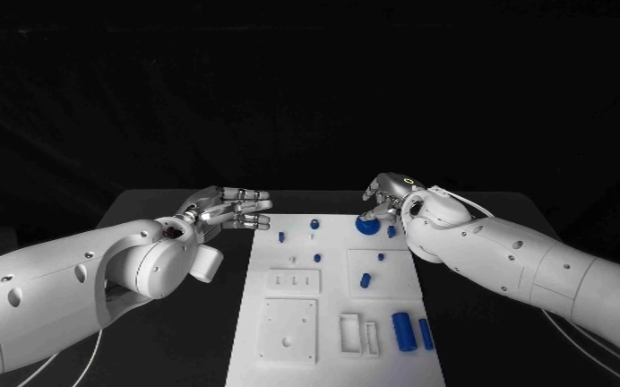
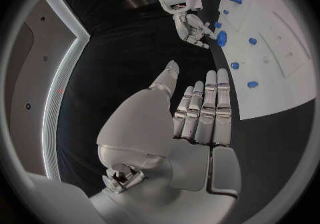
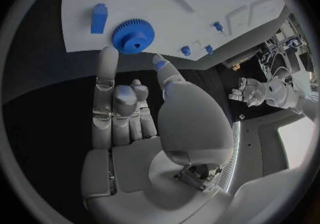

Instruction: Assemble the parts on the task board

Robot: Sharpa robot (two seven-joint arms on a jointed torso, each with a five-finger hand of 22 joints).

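Two blue cylinders (image 1: 402,329) lie side by side near the white task board's (image 1: 388,302) closest edge, beside a pair of white rectangular frames (image 1: 358,334); farther up, the right robot hand (image 1: 388,199) hovers over the board's far right corner, fingers loosely apart and holding nothing, fingertips just short of one blue gear (image 3: 133,36); one blue block (image 3: 99,18) lies just beside that gear; the left robot hand (image 1: 230,208), fingers extended and empty, rests over the black counter (image 1: 168,203) just left of the board.
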